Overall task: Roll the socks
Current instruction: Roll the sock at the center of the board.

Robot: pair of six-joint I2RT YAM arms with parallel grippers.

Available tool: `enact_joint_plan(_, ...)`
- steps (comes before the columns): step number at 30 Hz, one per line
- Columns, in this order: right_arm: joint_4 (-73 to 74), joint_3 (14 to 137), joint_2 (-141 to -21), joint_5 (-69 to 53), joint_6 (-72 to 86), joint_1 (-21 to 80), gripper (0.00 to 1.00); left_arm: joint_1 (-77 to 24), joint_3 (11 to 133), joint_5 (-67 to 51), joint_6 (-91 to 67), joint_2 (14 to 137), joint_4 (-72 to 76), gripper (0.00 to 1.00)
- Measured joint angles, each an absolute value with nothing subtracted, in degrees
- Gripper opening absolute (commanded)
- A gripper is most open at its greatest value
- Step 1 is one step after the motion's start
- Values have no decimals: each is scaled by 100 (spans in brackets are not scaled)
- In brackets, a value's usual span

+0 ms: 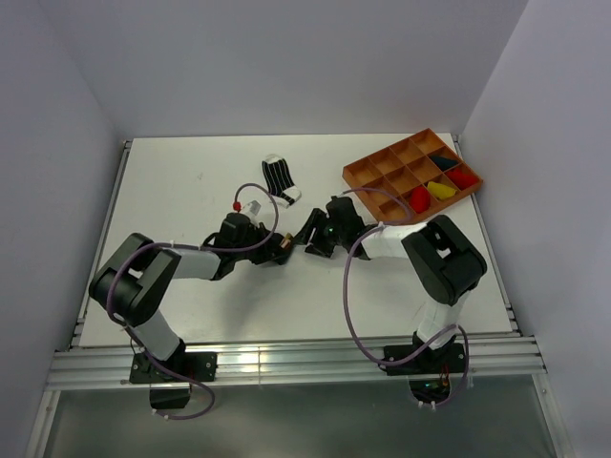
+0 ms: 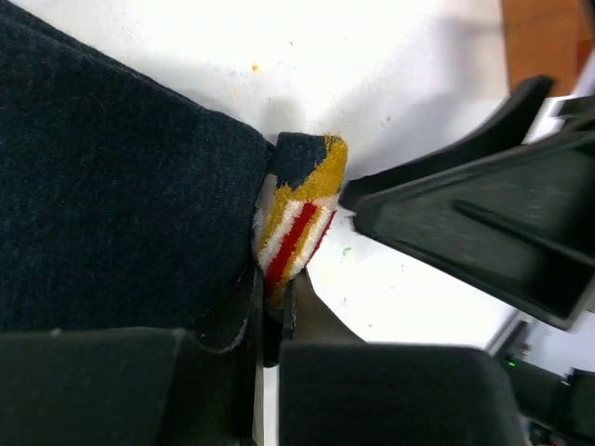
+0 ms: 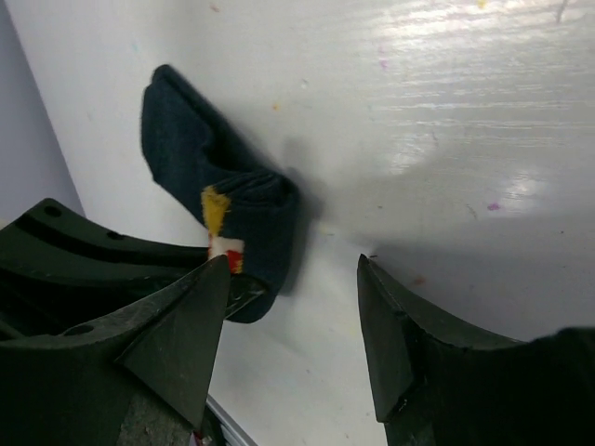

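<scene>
The left gripper [image 2: 270, 327] is pinching the navy sock [image 3: 218, 172] by its patterned cuff [image 2: 297, 216], jaws together on the fabric. In the left wrist view the yellow, red and white weave is sticking up out of the pinch at the centre of the frame. The right gripper [image 3: 293, 267] is hovering just beside it with jaws apart, holding nothing. In the top view the 2 grippers are facing each other near the centre of the table [image 1: 191, 172].

In the right wrist view the sock is lying on the table at centre left, bunched into a thick fold near the cuff, with 1 flat end trailing toward the upper left. The roll looks only partly made.

The step in hand seems to be tightening and locking this roll. To do it well:
- The left pinch should be gripping firmly, since the cuff is the anchor.
- The right fingers should be closing on the thick fold, not on the loose end, and low enough to catch every layer.
- The 2 sets of fingers are close, so slow approach is mattering here.
- Dragging across the table would be loosening the fold.

The striped sock [image 1: 280, 178] is waiting at upper centre of the top view, left of the orange tray [image 1: 358, 173].
</scene>
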State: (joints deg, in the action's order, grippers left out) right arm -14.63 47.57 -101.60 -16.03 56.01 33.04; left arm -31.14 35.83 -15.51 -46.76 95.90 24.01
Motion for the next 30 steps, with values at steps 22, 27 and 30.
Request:
enact_joint_plan(22,-840,5649,-10853,-1632,5448,3470,13,-3033,3280,-2187,-5494,9979,3409,10)
enact_joint_plan(27,-622,5833,-10923,-1664,5319,3474,0,-3022,3280,-2196,-5489,9996,3426,31)
enact_joint_plan(30,-336,5977,-10923,-1588,5196,3492,0,-3035,3280,-2102,-5433,9878,3280,46)
